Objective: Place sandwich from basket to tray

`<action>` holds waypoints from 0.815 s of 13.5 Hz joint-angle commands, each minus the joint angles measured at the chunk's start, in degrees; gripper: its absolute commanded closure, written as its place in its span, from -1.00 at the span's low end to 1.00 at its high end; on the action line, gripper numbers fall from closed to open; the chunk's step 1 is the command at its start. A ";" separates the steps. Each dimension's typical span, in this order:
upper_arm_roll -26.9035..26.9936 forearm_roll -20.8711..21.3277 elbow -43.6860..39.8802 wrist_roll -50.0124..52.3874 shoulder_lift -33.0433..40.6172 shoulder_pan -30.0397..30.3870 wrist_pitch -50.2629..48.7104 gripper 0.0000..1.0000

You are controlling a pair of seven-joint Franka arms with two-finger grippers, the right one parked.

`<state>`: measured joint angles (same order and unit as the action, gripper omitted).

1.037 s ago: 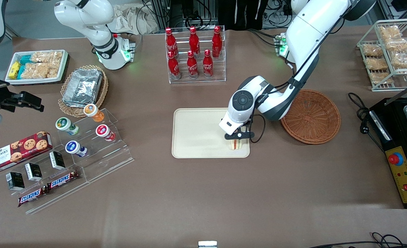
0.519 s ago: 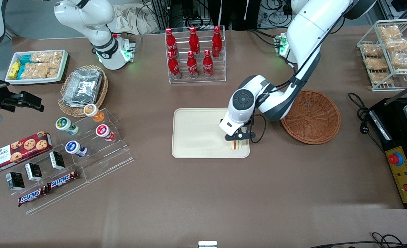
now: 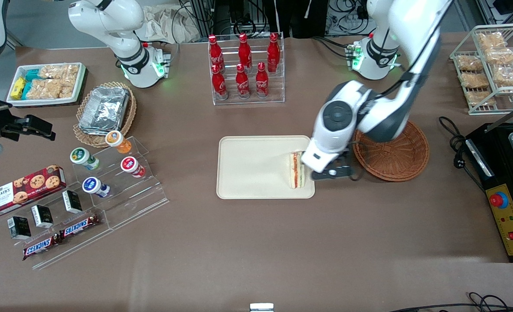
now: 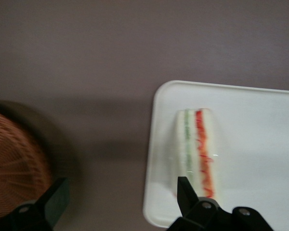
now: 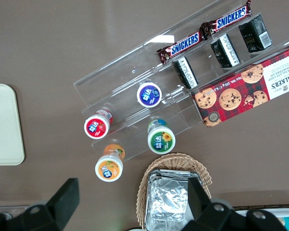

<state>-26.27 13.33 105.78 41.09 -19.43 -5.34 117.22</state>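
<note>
The sandwich [image 3: 296, 170] [image 4: 197, 149] lies on the cream tray [image 3: 247, 169] [image 4: 260, 125], standing on edge with its red and green filling lines facing up, close to the tray rim nearest the basket. The reddish-brown wicker basket [image 3: 395, 151] [image 4: 14, 163] sits beside the tray toward the working arm's end and shows nothing inside. My gripper [image 3: 332, 174] [image 4: 120, 187] hangs open above the strip of table between tray and basket, with nothing between its fingers and no contact with the sandwich.
A clear rack of red cola bottles [image 3: 245, 69] stands farther from the front camera than the tray. A black control box [image 3: 510, 216] and a wire snack rack [image 3: 490, 65] flank the basket. Acrylic steps with cups [image 3: 109, 173] lie toward the parked arm's end.
The gripper has let go of the sandwich, risen and swung off the tray toward the basket. The sandwich stays on the tray, now mostly uncovered.
</note>
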 commanded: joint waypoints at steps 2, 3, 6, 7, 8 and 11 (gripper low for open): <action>-0.36 -4.17 2.50 -16.52 7.99 9.28 -5.41 -1.00; -0.36 -5.32 2.59 -19.79 9.49 11.21 -6.46 -1.00; -0.36 -5.68 1.98 -27.70 12.74 16.49 -10.07 -1.00; -0.36 -5.68 1.80 -29.38 13.71 17.73 -10.69 -1.00; -0.27 -5.68 1.19 -30.18 14.50 18.52 -11.56 -1.00; -0.27 -5.68 -5.29 -34.57 14.60 20.98 -17.96 -1.00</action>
<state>-25.92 8.64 104.37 10.00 -5.68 13.87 103.67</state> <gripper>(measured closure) 0.000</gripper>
